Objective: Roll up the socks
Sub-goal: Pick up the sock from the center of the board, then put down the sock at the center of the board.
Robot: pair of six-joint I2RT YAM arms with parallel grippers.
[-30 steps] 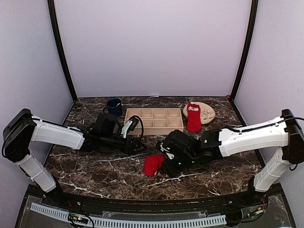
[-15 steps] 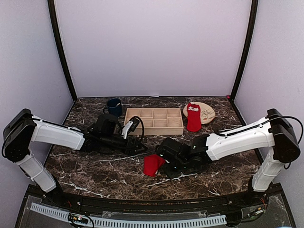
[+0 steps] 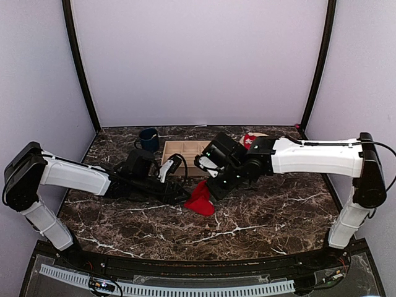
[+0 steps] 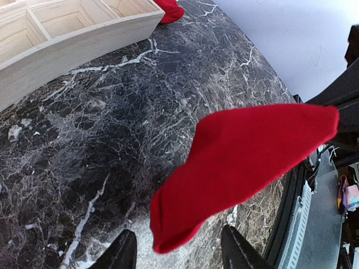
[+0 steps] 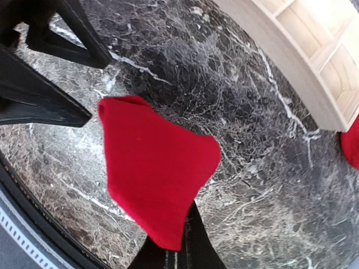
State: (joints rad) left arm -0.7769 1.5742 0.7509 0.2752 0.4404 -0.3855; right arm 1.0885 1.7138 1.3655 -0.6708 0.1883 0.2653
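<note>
One red sock [image 3: 200, 202] hangs in mid-air over the marble table [image 3: 266, 210], pinched at one corner by my right gripper [image 3: 215, 188], which is shut on it. In the right wrist view the sock [image 5: 151, 174] droops away from the shut fingertips [image 5: 180, 252]. My left gripper [image 3: 184, 193] is open just left of the sock, touching nothing; in its own view the sock [image 4: 247, 159] hangs just ahead of the spread fingers [image 4: 124, 253]. The other sock [image 3: 250, 140] lies at the back, mostly hidden behind the right arm.
A wooden compartment tray [image 3: 180, 149] stands behind the grippers, partly covered by the right arm. A dark blue mug [image 3: 148, 137] stands left of the tray. A sliver of the tan plate [image 3: 262, 134] shows under the far sock.
My right gripper shut on the sock near the front of the table, then lifted it up and back towards the tray. The left arm has stayed put.
</note>
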